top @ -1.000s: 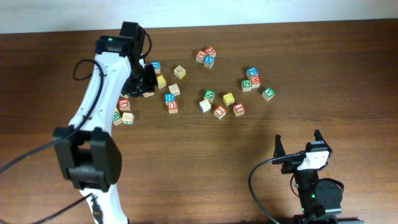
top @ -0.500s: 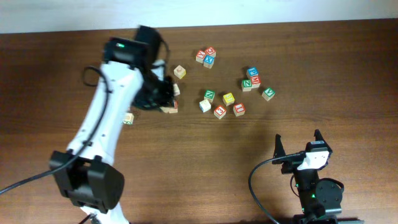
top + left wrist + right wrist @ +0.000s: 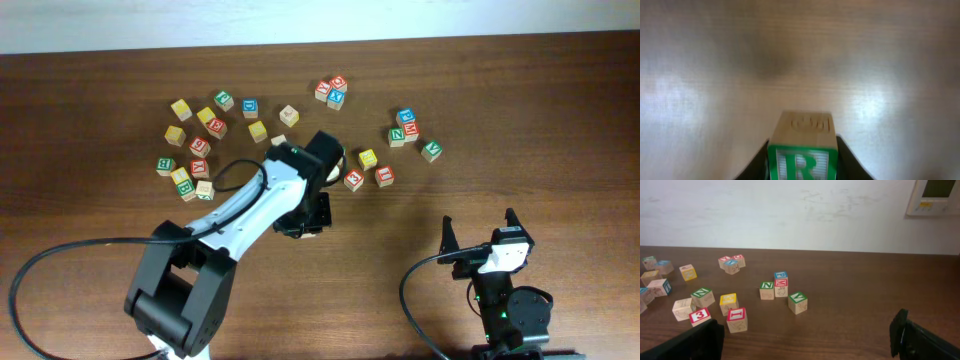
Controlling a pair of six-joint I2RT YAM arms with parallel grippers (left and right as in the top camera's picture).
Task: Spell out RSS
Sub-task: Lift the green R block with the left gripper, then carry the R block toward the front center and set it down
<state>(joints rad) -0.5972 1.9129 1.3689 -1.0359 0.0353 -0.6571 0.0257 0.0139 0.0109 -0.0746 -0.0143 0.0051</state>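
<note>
My left gripper [image 3: 802, 156] is shut on a wooden cube with a green-bordered face and a green R [image 3: 799, 164], held above bare table. From overhead the left gripper [image 3: 306, 220] hangs over the table's middle, in front of the scattered cubes, and hides the R cube. Several yellow-faced cubes lie among the scatter, such as one [image 3: 367, 158] right of centre and another [image 3: 258, 130] further back. Their letters are too small to read, so I cannot pick out the S cubes. My right gripper [image 3: 480, 232] stands open and empty near the front right.
Loose cubes lie in clusters: back left [image 3: 190, 145], back middle [image 3: 331, 90], and right [image 3: 408, 128]. In the right wrist view a red "3" cube [image 3: 699, 316] and a red "I" cube [image 3: 736, 319] lie closest to the right gripper [image 3: 805, 341].
The left arm has swung from the back-left cluster toward the front middle of the table, carrying the R cube. The cubes it covered now show. The right arm has not moved.
</note>
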